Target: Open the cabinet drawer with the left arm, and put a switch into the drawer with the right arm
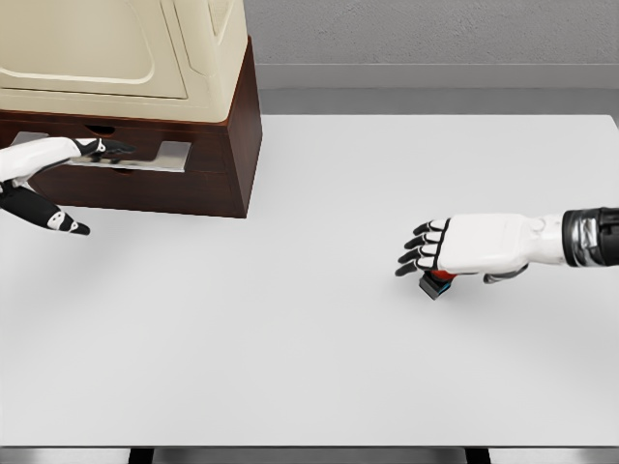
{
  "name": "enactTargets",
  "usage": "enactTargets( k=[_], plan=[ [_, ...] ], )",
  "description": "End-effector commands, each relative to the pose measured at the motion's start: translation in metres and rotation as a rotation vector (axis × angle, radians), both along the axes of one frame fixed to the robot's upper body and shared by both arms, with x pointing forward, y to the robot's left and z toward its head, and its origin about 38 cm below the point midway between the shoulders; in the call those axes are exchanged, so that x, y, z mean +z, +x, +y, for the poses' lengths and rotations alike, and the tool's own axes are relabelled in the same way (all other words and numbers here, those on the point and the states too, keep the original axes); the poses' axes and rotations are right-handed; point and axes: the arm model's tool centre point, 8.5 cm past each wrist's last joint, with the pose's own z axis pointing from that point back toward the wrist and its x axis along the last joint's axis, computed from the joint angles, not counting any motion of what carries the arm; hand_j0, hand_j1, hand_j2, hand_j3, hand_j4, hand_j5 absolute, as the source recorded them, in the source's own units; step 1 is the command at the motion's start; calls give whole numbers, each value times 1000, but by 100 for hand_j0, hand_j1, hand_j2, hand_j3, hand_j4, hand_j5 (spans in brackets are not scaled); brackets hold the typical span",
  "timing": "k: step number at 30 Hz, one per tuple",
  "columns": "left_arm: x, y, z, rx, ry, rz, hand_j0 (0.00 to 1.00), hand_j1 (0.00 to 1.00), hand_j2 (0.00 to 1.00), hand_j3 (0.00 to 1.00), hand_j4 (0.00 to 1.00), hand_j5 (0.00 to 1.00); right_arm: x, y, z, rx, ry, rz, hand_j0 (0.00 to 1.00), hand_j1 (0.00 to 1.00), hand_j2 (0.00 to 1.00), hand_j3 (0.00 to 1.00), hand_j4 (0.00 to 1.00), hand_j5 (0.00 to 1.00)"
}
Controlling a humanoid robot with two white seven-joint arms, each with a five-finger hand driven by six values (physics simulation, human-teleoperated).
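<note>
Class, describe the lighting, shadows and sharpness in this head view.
Head view: even, soft light; no glare on the white table; only a faint shadow under the right hand and switch; edges slightly soft throughout, the cabinet included.

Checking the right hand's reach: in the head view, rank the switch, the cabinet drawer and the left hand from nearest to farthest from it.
1. Switch: directly under the right hand.
2. Cabinet drawer: far left, at the back.
3. Left hand: at the left edge, in front of the drawer.

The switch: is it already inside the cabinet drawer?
No, the switch lies on the white table under the right hand, apart from the cabinet.
</note>
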Motion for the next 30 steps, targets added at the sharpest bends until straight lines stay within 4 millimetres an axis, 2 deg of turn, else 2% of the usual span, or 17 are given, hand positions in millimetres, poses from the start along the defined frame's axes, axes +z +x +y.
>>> enactTargets(
  k=[1, 4, 11, 15, 22, 29, 30],
  plan=[
    [-14, 3, 9, 18, 144, -15, 99, 99, 99, 99, 99, 99, -1, 0, -1, -2, -7, -1, 100, 100, 100, 100, 100, 100],
    [-18, 4, 8, 17, 166, -22, 95, 95, 95, 95, 95, 95, -3, 1, -3, -8, -22, -7, 100, 100, 100, 100, 100, 100],
    [-27, 6, 12, 31, 194, -12, 95, 95, 95, 95, 95, 95, -3, 2, 3, 2, -10, -8, 100, 100, 100, 100, 100, 100],
    [-38, 9, 10, 35, 198, 0, 95, 95, 95, 95, 95, 95, -4, 3, 3, 0, -10, -7, 100, 100, 100, 100, 100, 100],
    [-43, 9, 11, 35, 201, 11, 89, 89, 89, 89, 89, 89, -9, 1, 4, 5, -19, 4, 100, 100, 100, 100, 100, 100],
    [-47, 7, 11, 33, 214, 19, 87, 87, 87, 87, 87, 87, -13, 5, -2, -13, -41, 0, 100, 100, 100, 100, 100, 100],
    [-54, 6, 8, 23, 225, 34, 87, 87, 87, 87, 87, 87, -14, 6, -2, -14, -41, 1, 100, 100, 100, 100, 100, 100]
  ],
)
